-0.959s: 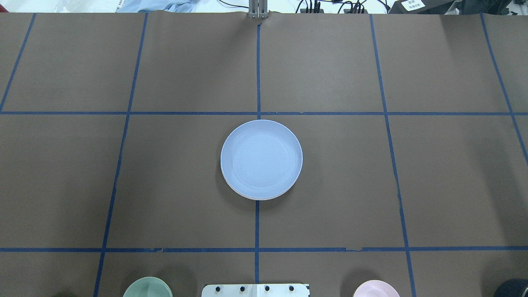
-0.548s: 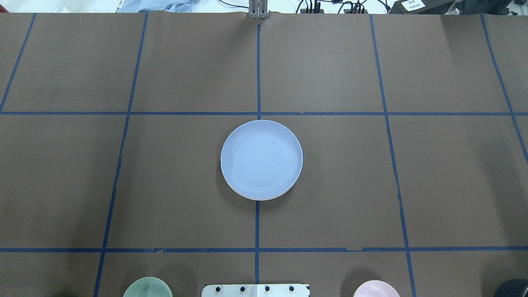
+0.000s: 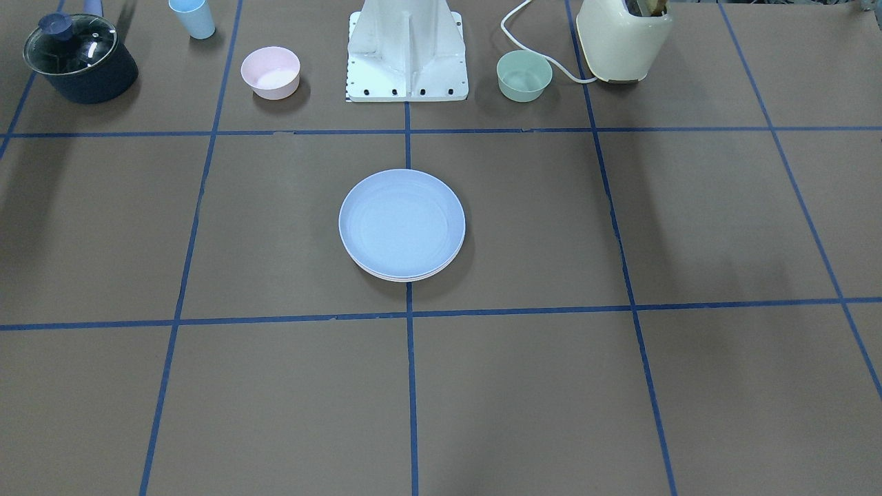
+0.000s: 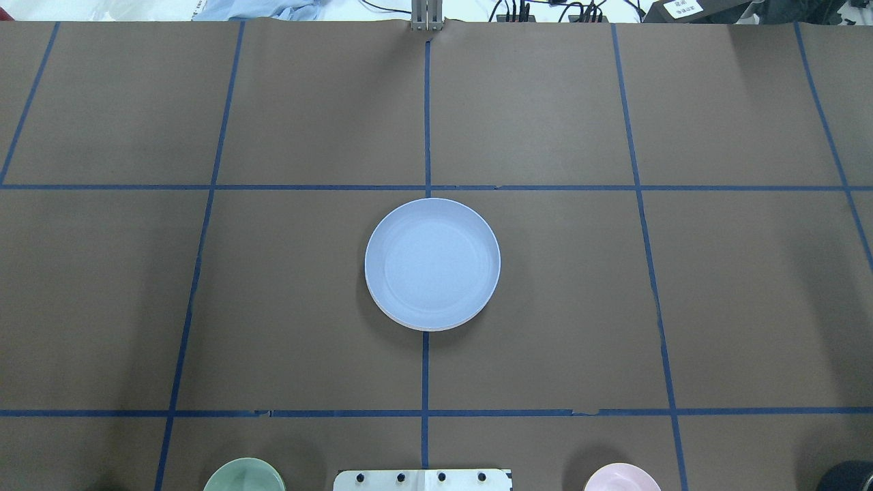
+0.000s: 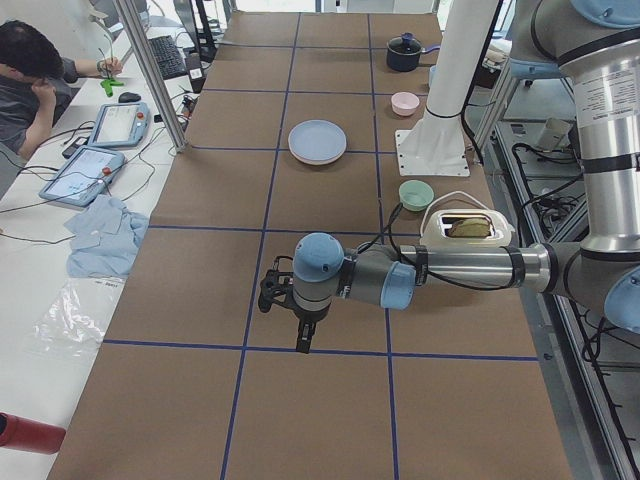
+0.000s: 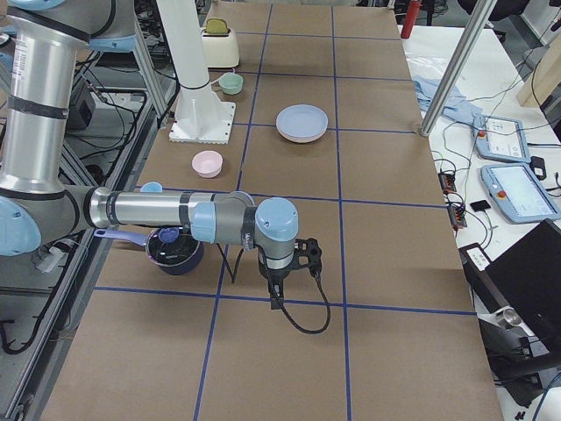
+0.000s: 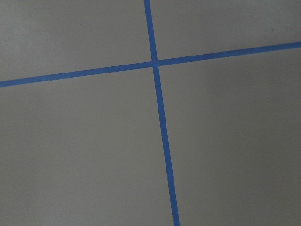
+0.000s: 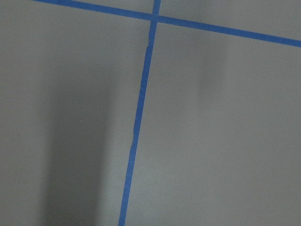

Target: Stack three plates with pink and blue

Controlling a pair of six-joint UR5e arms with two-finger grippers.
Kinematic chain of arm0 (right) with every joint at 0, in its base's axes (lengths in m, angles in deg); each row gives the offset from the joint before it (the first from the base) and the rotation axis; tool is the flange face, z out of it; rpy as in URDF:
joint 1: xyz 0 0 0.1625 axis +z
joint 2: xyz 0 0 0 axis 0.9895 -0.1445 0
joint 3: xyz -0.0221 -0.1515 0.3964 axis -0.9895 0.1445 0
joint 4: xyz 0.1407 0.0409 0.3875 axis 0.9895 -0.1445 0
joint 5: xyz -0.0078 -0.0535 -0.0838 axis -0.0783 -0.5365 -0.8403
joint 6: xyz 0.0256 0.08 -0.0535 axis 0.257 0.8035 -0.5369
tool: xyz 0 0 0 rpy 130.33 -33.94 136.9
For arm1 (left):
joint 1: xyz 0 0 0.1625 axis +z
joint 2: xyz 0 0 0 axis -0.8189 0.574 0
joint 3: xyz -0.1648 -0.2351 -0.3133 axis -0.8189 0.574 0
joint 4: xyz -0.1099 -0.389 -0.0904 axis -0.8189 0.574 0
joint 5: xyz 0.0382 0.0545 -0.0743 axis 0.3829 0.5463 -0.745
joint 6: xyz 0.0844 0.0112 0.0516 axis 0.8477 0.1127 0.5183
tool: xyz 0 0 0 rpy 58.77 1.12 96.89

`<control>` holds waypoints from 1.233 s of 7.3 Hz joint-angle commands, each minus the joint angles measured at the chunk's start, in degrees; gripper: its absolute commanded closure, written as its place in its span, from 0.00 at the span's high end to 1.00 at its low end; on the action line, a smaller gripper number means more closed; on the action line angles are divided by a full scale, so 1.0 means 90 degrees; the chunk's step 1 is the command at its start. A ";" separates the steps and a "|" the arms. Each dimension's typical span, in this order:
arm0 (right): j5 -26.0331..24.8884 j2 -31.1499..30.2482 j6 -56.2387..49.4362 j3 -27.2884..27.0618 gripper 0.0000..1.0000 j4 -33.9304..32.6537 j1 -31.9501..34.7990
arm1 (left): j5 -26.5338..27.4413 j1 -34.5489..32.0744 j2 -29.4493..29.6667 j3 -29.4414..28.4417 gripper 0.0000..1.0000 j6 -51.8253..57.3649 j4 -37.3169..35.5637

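Note:
The pale blue plate (image 4: 432, 262) lies on top of a stack at the table's middle, over the centre tape line; it also shows in the front view (image 3: 402, 222). Thin pale rims of plates under it (image 3: 406, 277) peek out at its edge; their colours are hard to tell. My left gripper (image 5: 303, 340) shows only in the exterior left view, hanging over bare table far from the stack. My right gripper (image 6: 276, 294) shows only in the exterior right view, also far from the stack. I cannot tell whether either is open or shut.
Along the robot's side stand a small pink bowl (image 3: 270, 71), a mint-green bowl (image 3: 524, 74), a light-blue cup (image 3: 193, 17), a dark lidded pot (image 3: 79, 58), a cream toaster (image 3: 623, 38) and the white robot base (image 3: 406, 52). Both wrist views show only taped table.

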 commanded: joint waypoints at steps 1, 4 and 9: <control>0.0000 0.0004 0.0000 0.0003 1.00 0.0000 0.0003 | 0.0042 0.0009 0.0112 0.0059 1.00 0.0035 -0.0524; 0.0000 0.0004 0.0000 -0.0006 1.00 0.0000 -0.0007 | 0.0004 -0.0001 0.0210 0.0107 1.00 -0.0023 -0.0467; 0.0137 0.0004 -0.0019 0.0003 1.00 0.0000 -0.0007 | 0.0013 0.0009 0.0211 0.0019 1.00 -0.0004 -0.0164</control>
